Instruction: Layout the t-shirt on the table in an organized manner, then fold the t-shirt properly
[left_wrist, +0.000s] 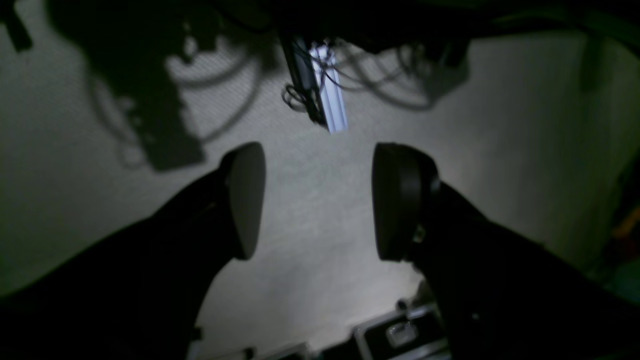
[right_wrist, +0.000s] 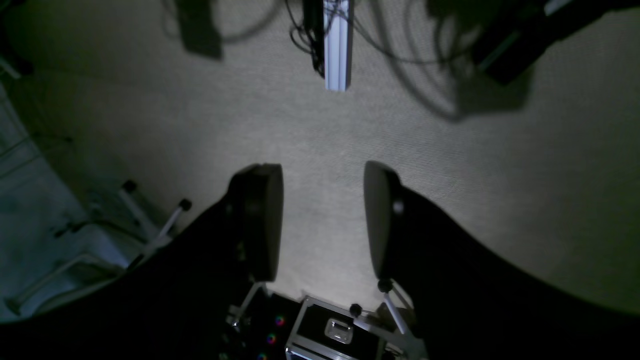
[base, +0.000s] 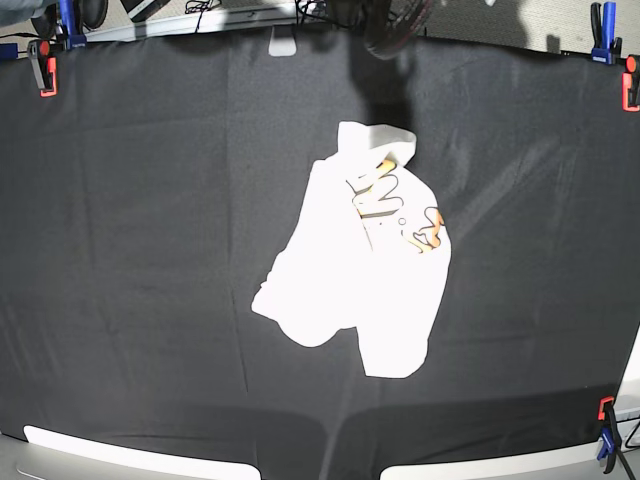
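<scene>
The t-shirt (base: 355, 285) lies crumpled just right of centre in the base view on the black table (base: 140, 250), mostly plain white with a patch of yellow and orange lettering showing near its upper right. Both wrist views face pale carpeted floor: the left tool (left_wrist: 317, 200) is released, pads spread wide with nothing between them. The right tool (right_wrist: 322, 220) is released too, empty, above a metal-edged case (right_wrist: 332, 332) at the frame's bottom.
</scene>
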